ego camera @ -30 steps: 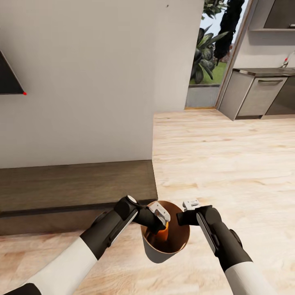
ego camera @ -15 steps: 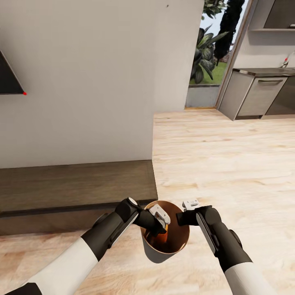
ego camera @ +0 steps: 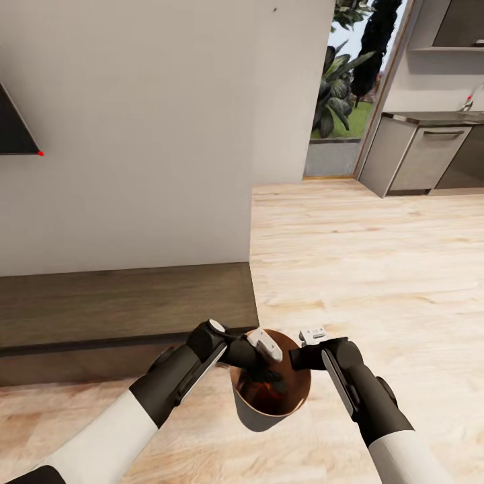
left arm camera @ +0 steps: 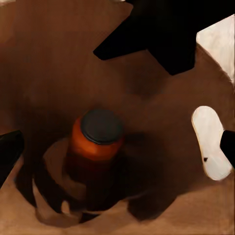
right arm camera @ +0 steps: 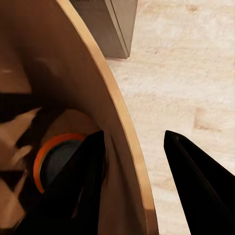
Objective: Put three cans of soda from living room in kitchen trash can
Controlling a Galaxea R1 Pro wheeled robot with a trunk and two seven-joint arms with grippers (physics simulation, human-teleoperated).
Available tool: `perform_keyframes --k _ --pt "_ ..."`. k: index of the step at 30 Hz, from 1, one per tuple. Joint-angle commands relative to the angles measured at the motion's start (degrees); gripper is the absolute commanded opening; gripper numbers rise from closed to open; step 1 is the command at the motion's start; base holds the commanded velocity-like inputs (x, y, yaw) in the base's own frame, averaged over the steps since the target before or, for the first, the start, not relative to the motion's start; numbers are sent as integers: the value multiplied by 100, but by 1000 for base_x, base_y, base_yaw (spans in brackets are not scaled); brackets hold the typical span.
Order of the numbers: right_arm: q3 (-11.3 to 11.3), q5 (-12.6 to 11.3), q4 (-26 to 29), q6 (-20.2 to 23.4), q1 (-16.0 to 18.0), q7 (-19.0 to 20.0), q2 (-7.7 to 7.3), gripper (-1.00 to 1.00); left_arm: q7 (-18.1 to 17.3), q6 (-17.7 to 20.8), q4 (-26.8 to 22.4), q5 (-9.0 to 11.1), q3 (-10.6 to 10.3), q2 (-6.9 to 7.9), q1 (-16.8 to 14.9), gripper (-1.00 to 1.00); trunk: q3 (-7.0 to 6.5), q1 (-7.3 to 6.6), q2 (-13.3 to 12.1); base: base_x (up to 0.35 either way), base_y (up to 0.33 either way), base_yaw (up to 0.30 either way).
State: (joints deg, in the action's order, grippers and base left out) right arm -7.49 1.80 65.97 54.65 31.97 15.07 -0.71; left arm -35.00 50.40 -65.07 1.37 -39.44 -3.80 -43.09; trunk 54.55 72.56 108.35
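Since a second ago my left gripper (ego camera: 270, 366) has dipped deeper into the trash can (ego camera: 259, 417), jaws wide, an orange soda can (left arm camera: 98, 142) standing free at its bottom. My right gripper (right arm camera: 134, 181) straddles the rim; withdrawing carelessly could tip the bin.

The left arm reaches in from 7 o'clock, its gripper (ego camera: 269, 363) dipped downward, fingers spread wide; the right arm enters from 5 o'clock, its gripper (ego camera: 302, 353) with jaws parted.
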Motion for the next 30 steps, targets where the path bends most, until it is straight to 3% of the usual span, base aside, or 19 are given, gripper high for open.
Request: perform_keyframes --k 1,4,5,9,10,12,13,14,16,17,18,19,20,22,23,24,25,26,30 --pt "-1 -104 0 10 1 -4 0 -100 -5 6 -198 0 7 10 14 100 0 0 0 0 0 0" --pt "0 -112 -3 10 2 -4 0 -100 -49 75 -1054 33 22 118 216 100 0 0 0 0 0 0" --pt "3 -116 -5 10 2 -4 0 -100 -238 252 -1984 48 41 340 534 100 0 0 0 0 0 0" --pt "7 -117 -8 10 2 -4 0 -100 -562 318 -2364 57 189 646 640 100 0 0 0 0 0 0" --pt "8 -118 -10 10 2 -4 -1 -100 -774 321 -2461 60 433 806 669 100 0 0 0 0 0 0" --pt "14 -118 -11 10 2 -4 -5 -100 -1362 255 -2563 63 1233 1109 779 100 0 0 0 0 0 0" --pt "15 -118 -12 10 2 -4 -6 -100 -1535 199 -2577 63 1485 1197 852 100 0 0 0 0 0 0" --pt "16 -118 -13 10 2 -4 -7 -100 -1806 42 -2598 64 1988 1364 1006 100 0 0 0 0 0 0" --pt "17 -118 -13 10 2 -4 -7 -100 -1988 -149 -2611 62 2502 1514 1172 100 0 0 0 0 0 0" --pt "18 -118 -14 10 2 -6 -8 -100 -2097 -353 -2614 51 2981 1621 1357 100 0 0 0 0 0 0" --pt "18 -118 -14 10 2 -5 -8 -100 -2127 -464 -2614 35 3200 1658 1467 100 0 0 0 0 0 0" --pt "19 -115 -14 10 2 -5 -8 -100 -2143 -713 -2608 8 3613 1710 1737 100 0 0 0 0 0 0" --pt "25 -115 -14 10 2 -4 -8 -100 -2010 -1146 -2579 -13 4099 1725 2162 100 0 0 0 0 0 0" --pt "38 -117 -14 10 2 -5 -19 -100 -1570 -1926 -2482 -35 4688 1709 2830 100 0 0 0 0 0 0" --pt "42 -117 -14 10 2 -5 -26 -100 -1376 -2183 -2432 -40 4813 1698 3035 100 0 0 0 0 0 0" --pt "51 -121 -14 10 2 -5 -40 -100 -954 -2705 -2296 -53 4994 1677 3412 100 0 0 0 0 0 0" --pt "55 -126 -14 10 2 -4 -48 -100 -740 -2973 -2205 -58 5058 1666 3573 100 0 0 0 0 0 0" --pt "63 -131 -14 10 2 -2 -62 -100 -335 -3499 -1977 -61 5147 1646 3826 100 0 0 0 0 0 0" --pt "69 -134 -36 10 2 3 -79 -100 287 -4604 -1164 -62 5256 1622 4139 100 0 0 0 0 0 0"
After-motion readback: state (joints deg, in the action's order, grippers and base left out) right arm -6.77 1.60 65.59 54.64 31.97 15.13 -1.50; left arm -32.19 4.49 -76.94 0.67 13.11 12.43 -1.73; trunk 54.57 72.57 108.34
